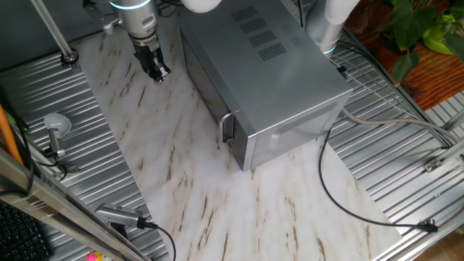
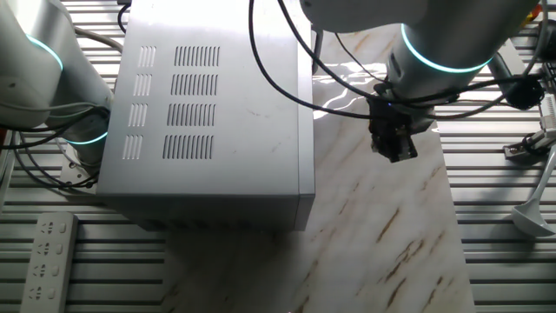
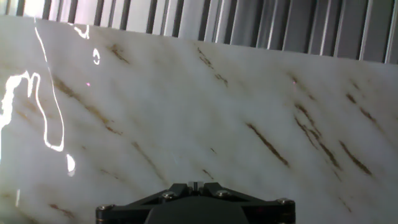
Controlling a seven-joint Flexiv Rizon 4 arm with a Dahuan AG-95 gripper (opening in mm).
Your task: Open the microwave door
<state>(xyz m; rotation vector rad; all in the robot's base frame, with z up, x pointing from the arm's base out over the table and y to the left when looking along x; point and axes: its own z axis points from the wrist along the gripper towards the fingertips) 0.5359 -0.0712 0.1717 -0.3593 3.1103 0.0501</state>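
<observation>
The silver-grey microwave stands on the marble table. Its door faces left in one fixed view, lies flush with the box, and has a vertical silver handle at its near edge. In the other fixed view only the door's top edge shows. My gripper hangs above the marble, in front of the door's far end and apart from it, fingers together and empty. It also shows in the other fixed view. The hand view shows marble and ribbed metal beyond the closed fingertips; the door is out of that view.
A second arm's base stands behind the microwave. A black cable loops across the marble near the box's corner. A power strip lies on the ribbed metal. A metal fixture stands at the left, and a plant at the back right.
</observation>
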